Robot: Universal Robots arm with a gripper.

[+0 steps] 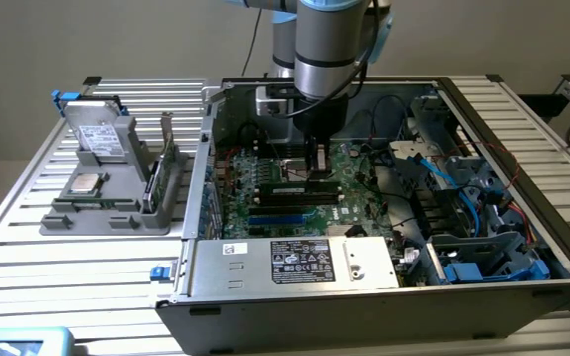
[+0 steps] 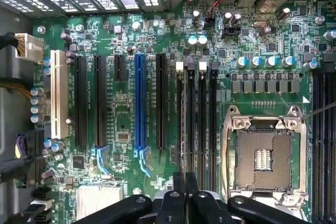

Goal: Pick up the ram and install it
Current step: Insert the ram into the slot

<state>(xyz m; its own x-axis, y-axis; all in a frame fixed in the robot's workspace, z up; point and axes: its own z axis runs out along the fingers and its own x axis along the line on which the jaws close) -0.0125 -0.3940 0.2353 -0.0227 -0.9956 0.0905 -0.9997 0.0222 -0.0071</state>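
My gripper (image 1: 319, 176) reaches down into the open computer case, over the memory slots of the green motherboard (image 1: 265, 174). Its black fingers are shut on the top edge of the ram (image 1: 290, 188), a long thin stick lying along one slot. In the wrist view the gripper (image 2: 185, 182) has its fingers pressed together. The ram (image 2: 184, 124) shows edge-on as a thin grey line running along the memory slot with a white clip at its far end. I cannot tell how deep it sits in the slot.
Long black slots and a blue slot (image 2: 139, 103) run beside the memory slots, with the bare processor socket (image 2: 262, 156) on the other side. Cables and blue drive bays (image 1: 483, 222) fill the case's right side in the exterior view. A grey holder (image 1: 107, 215) with an upright green card (image 1: 169, 167) stands outside.
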